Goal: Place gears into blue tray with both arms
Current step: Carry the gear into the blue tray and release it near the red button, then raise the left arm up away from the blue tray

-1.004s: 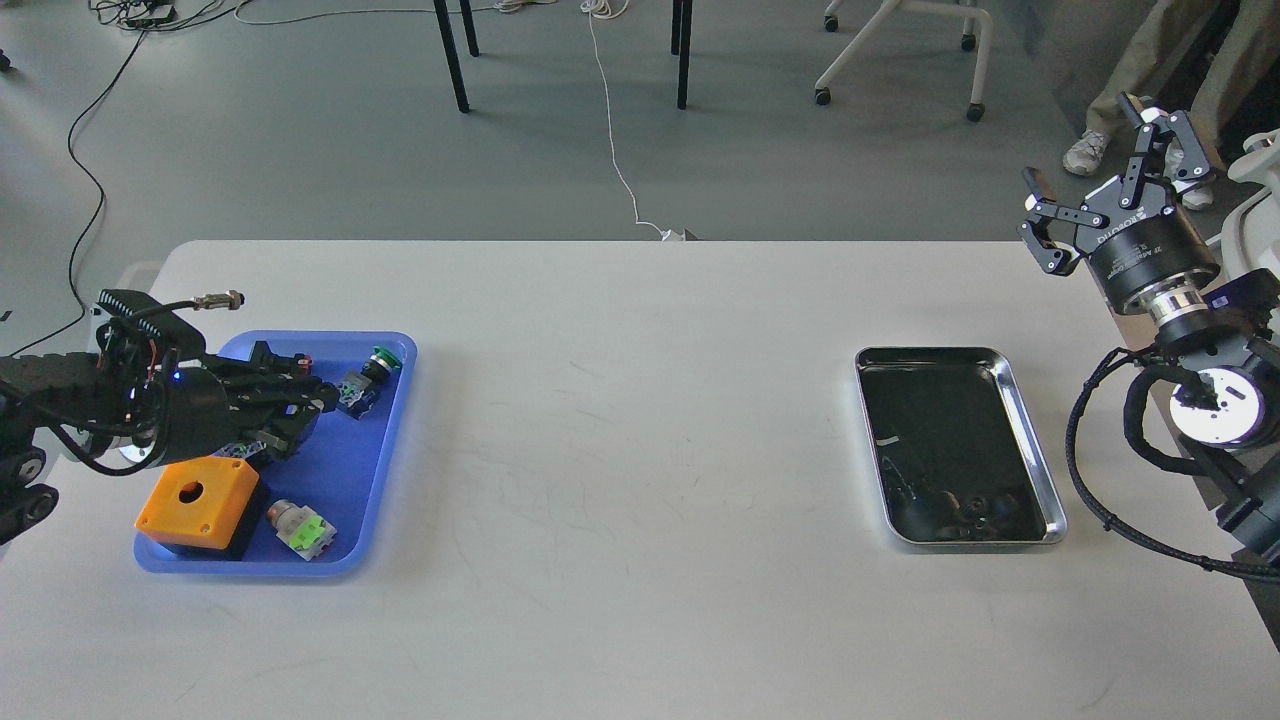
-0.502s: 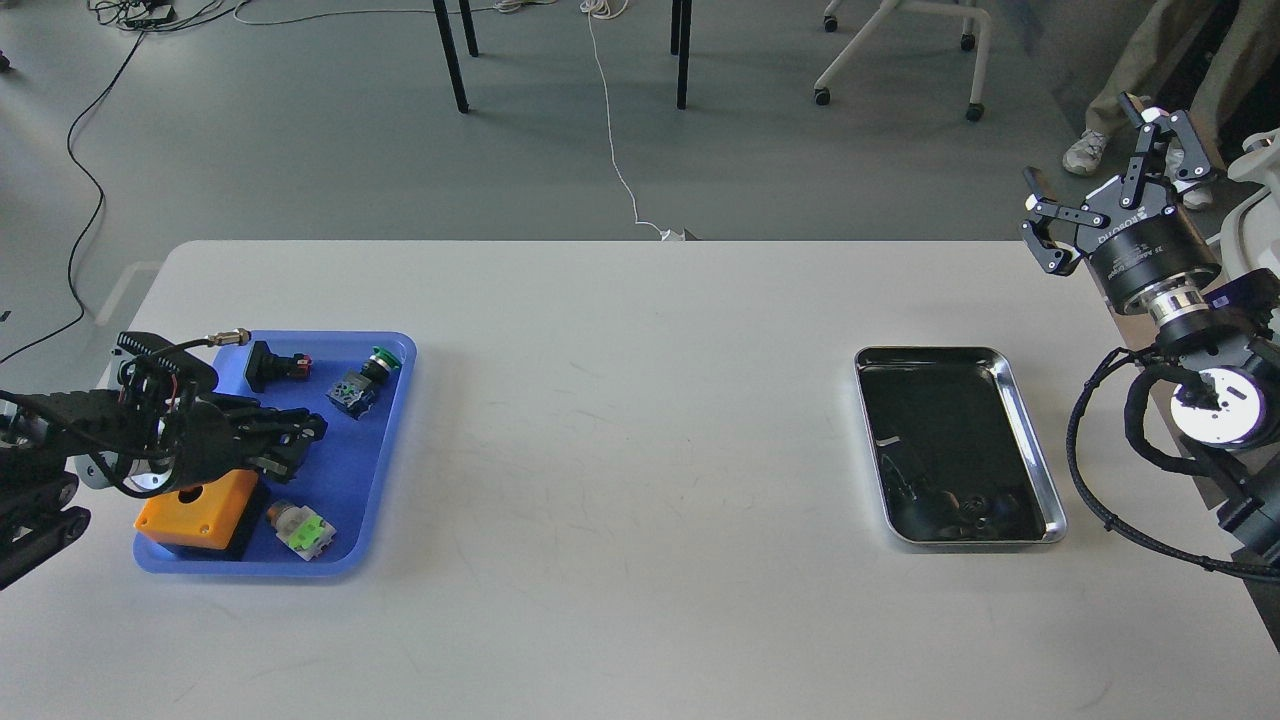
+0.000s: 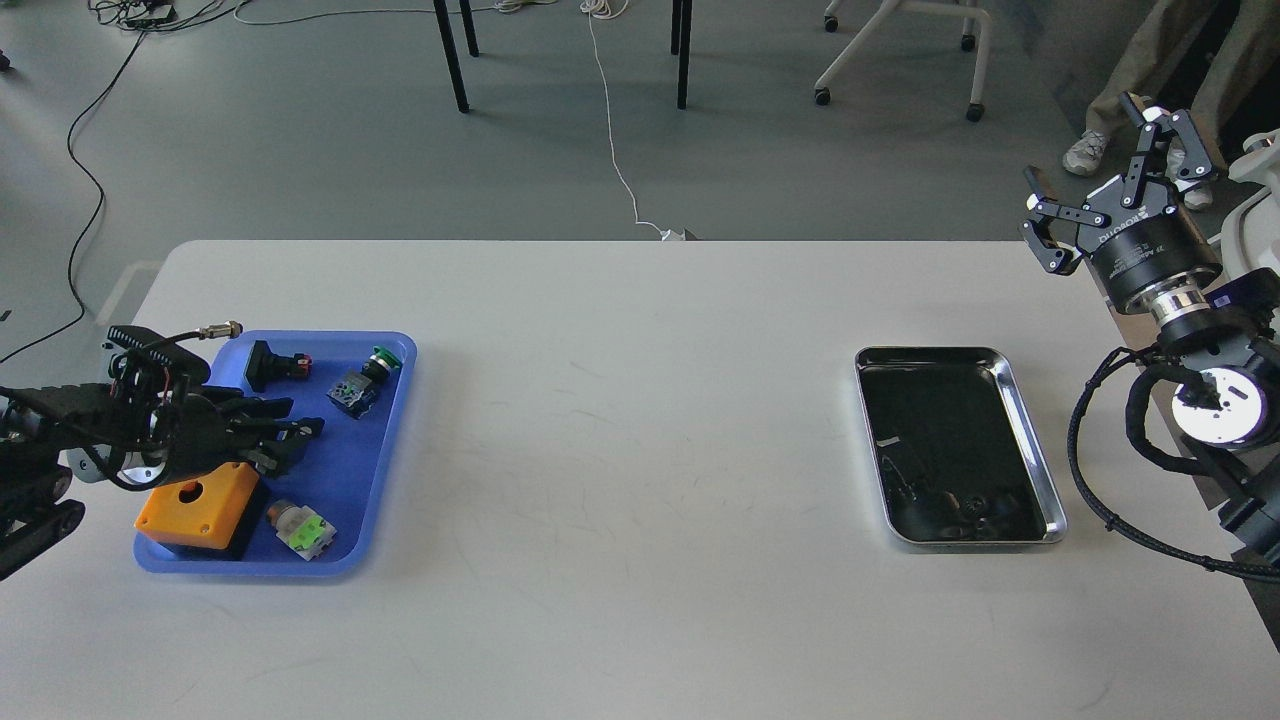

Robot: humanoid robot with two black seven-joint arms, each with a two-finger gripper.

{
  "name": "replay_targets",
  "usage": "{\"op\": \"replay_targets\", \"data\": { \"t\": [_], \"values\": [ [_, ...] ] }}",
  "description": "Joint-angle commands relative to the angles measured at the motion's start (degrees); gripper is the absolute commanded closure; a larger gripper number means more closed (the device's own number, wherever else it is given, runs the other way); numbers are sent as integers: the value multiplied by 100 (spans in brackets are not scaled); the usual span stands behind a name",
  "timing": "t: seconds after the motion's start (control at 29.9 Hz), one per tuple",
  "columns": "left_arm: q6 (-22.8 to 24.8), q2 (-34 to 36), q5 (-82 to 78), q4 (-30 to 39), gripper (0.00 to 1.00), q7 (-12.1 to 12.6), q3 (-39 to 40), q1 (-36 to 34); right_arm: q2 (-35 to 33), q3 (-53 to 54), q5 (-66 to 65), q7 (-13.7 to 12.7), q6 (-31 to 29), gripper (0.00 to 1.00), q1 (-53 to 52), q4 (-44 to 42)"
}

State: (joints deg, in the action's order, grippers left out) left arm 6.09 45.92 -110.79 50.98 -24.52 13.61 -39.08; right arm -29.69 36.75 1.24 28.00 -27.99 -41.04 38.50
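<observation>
No gears lie in the silver tray, none visibly in the blue tray (image 3: 395, 420) at 9 o'clock; left gripper (image 3: 290, 440) unreadable, right gripper (image 3: 1100, 170) spread, empty.

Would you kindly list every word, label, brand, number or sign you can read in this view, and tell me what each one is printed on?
White lettering runs along the black body of the right claw; it is too small and tilted to read with confidence.
No readable text shows on the blue tray, the orange box, the silver tray or the left claw.
</observation>
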Motion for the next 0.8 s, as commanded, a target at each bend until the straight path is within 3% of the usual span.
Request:
{"op": "replay_targets", "data": {
  "t": [0.0,0.1,0.17,0.23,0.3,0.43,0.54,0.57,0.6,0.77],
  "values": [
    [-3,14,127,0,41,-70,28,-29,7,8,-1,0,-1,1,-9,0],
    [-12,23,382,0,33,-114,89,-108,-1,8,-1,0,-1,1,-9,-9],
    [6,66,1231,26,19,-348,89,-424,-45,16,-1,0,-1,1,-18,-9],
    [6,58,1419,26,17,-348,89,-469,-45,8,-1,0,-1,1,-18,-9],
    [50,75,3146,9,7,-348,89,-828,-80,16,-1,0,-1,1,-26,-18],
    [94,49,5099,0,3,-348,81,-1189,-230,25,-1,0,-1,1,-35,-18],
    [94,49,5102,0,3,-348,81,-1189,-230,25,-1,0,-1,1,-35,-18],
    [468,14,6668,0,3,-348,115,-1459,-308,25,-1,0,-1,1,-79,-18],
    [567,5,7171,0,3,-348,142,-1540,-370,25,-1,0,-1,1,-123,-18],
    [639,-223,8554,0,2,-348,458,-1637,-669,17,-1,0,-1,1,-316,-9]
  ]
}}
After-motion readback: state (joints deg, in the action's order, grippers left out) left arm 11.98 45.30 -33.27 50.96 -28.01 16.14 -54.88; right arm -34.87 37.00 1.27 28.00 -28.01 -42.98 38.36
